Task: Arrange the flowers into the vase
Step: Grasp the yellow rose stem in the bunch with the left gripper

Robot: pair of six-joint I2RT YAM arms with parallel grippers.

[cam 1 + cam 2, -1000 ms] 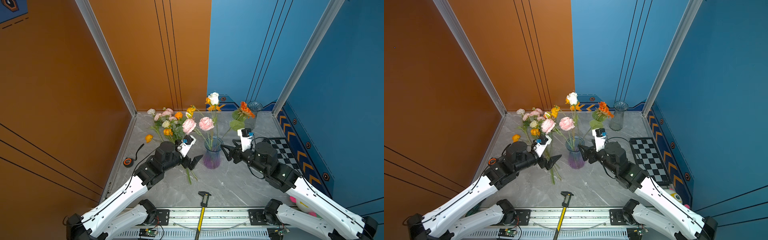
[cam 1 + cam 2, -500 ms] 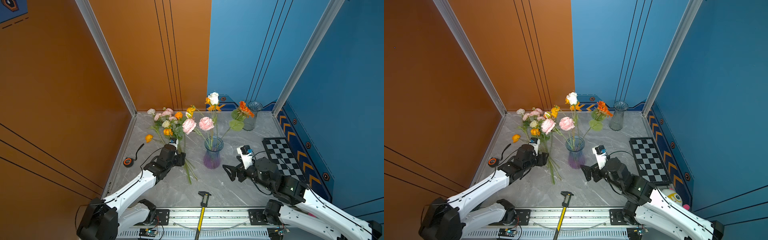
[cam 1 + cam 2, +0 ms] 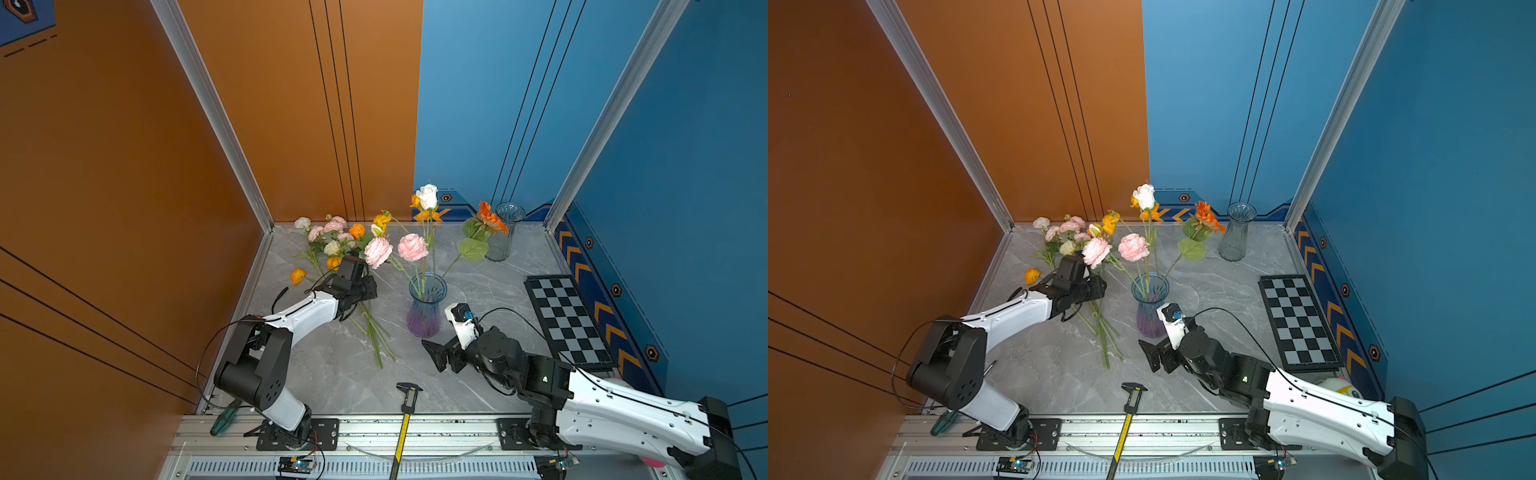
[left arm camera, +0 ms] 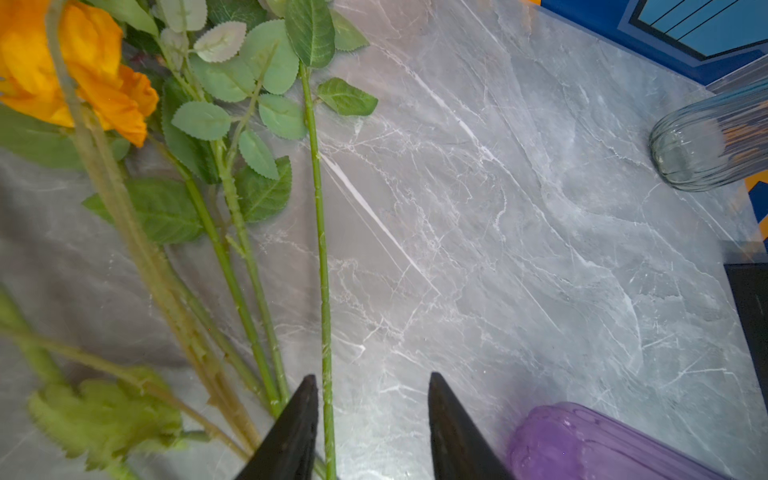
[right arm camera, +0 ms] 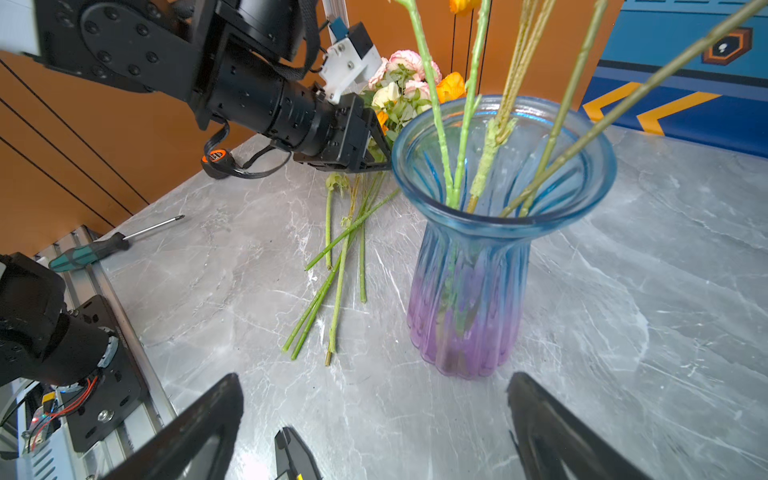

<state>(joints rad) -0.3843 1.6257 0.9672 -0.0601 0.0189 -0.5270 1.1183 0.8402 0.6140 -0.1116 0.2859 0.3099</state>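
Left tool (image 4: 370, 378) straddles 1 flower stem (image 4: 322, 249), jaws apart, unclamped. Stem likely light, springy, slick; pinch bare lower length. Right tool (image 5: 374, 378) spread wide, empty.

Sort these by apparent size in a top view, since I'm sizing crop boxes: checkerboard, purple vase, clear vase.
1. checkerboard, clearly the largest.
2-3. purple vase and clear vase: about alike. The clear one stands farther back, so I will not rank them.

Left gripper (image 4: 370, 376) sat low, left of the vase (image 3: 424, 320), jaws part-way apart. Right gripper (image 5: 374, 376) hung on the vase's near side, jaws spread wide.
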